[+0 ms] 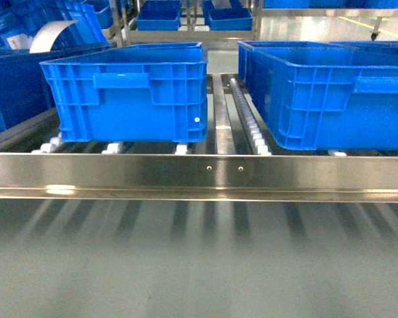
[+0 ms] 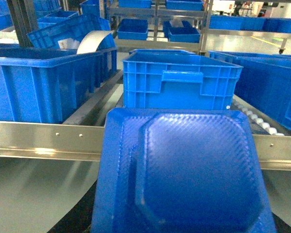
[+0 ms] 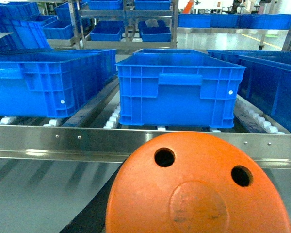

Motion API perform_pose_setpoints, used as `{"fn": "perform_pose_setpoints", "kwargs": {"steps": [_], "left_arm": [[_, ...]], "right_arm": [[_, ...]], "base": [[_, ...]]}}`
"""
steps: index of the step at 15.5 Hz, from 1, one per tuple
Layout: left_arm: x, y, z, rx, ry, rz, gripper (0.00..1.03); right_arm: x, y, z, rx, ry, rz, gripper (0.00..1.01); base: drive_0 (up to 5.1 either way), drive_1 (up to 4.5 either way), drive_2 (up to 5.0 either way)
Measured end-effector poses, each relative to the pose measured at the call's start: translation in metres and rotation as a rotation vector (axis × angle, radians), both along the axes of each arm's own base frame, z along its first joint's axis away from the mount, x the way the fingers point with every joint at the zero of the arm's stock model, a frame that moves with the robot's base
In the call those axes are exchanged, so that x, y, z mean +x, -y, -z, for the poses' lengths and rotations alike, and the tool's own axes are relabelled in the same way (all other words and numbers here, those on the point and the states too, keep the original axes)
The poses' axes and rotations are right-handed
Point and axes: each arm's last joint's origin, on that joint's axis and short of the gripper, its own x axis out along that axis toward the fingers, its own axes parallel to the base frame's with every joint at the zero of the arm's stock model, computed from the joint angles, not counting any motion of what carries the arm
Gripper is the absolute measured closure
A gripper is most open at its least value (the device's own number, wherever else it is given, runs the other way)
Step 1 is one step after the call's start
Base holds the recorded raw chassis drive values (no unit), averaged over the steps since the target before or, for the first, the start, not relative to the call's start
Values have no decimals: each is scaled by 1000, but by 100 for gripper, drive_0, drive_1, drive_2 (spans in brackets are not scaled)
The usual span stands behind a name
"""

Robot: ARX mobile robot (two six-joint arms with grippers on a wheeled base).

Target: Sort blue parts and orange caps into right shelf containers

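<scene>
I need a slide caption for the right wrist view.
Orange cap fills the foreground before a blue crate on the roller shelf.

The head view faces the shelf's steel rail (image 1: 199, 173) level and close. Both wrist views look forward from lower, each half-blocked by a near part, sharing the same blue crates (image 3: 179, 90).

Warehouse: blue crates (image 1: 126, 93) on steel roller racks (image 1: 199, 173).

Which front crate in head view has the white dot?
The left crate: a white dot sits near its lower right corner. The right crate shows none.
</scene>
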Motion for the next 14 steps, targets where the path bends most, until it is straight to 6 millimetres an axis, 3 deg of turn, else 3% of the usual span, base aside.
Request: {"fn": "perform_pose_setpoints", "kwargs": {"steps": [5,14], "left_arm": [[0,0,0,0,0,0,61],[0,0,0,0,1,0,61]], "right_arm": [[0,0,0,0,0,0,58],[0,0,0,0,-1,0,58]], "base": [[0,0,0],[6,430,-418]]}}
